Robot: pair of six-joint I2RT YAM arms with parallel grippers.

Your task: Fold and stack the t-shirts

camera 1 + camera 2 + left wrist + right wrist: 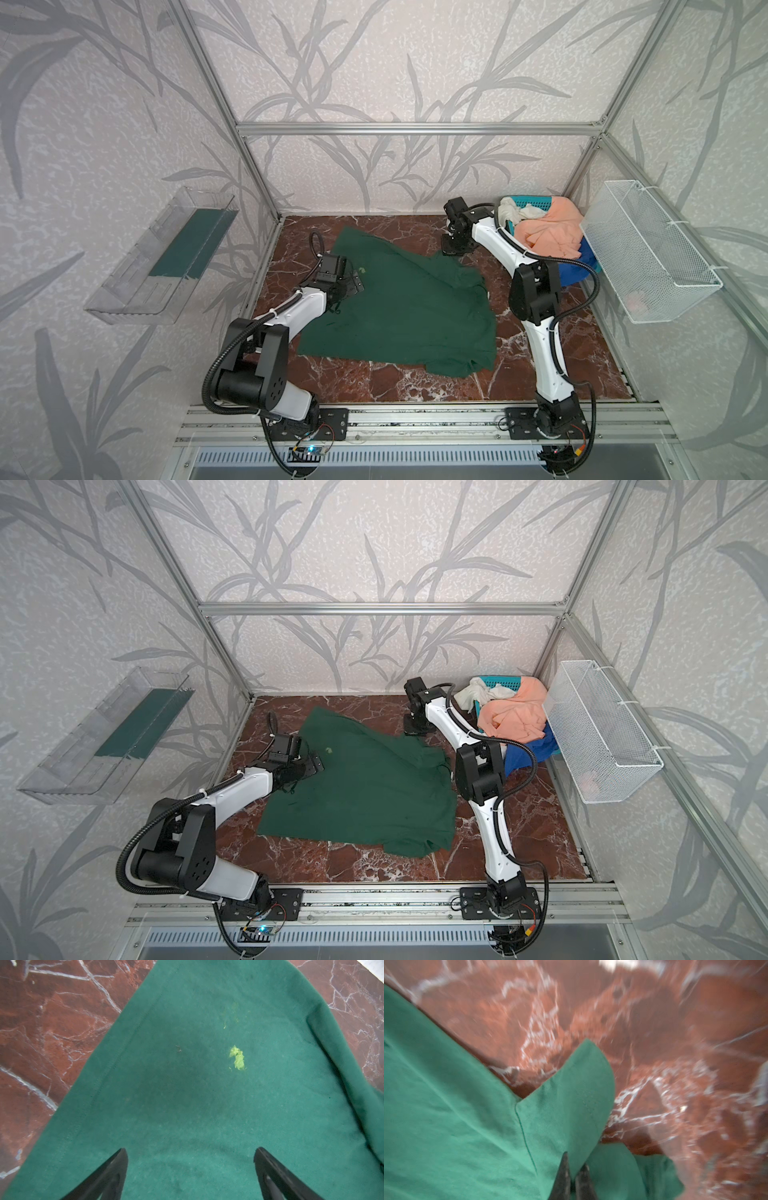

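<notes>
Now | left gripper (191, 1149) spread wide over green t-shirt (399, 316) | right gripper (575, 1159) outstretched — pinching its corner

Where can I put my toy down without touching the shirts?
Bare marble table runs between the green shirt and the front rail, and behind the shirt by the back wall. The far right corner is crowded: a basket heaped with shirts.

There are four t-shirts. One green t-shirt (399, 307) lies apart from the teal basket (536, 203). One peach t-shirt (548, 232), one white t-shirt (513, 208) and one blue t-shirt (579, 270) are piled in it. There are two baskets, and the white wire basket (648, 257) hangs just beside the teal one. There are two robot arms, a left arm (303, 301) and a right arm (544, 353). One clear tray (137, 291) is far from the teal basket.
</notes>
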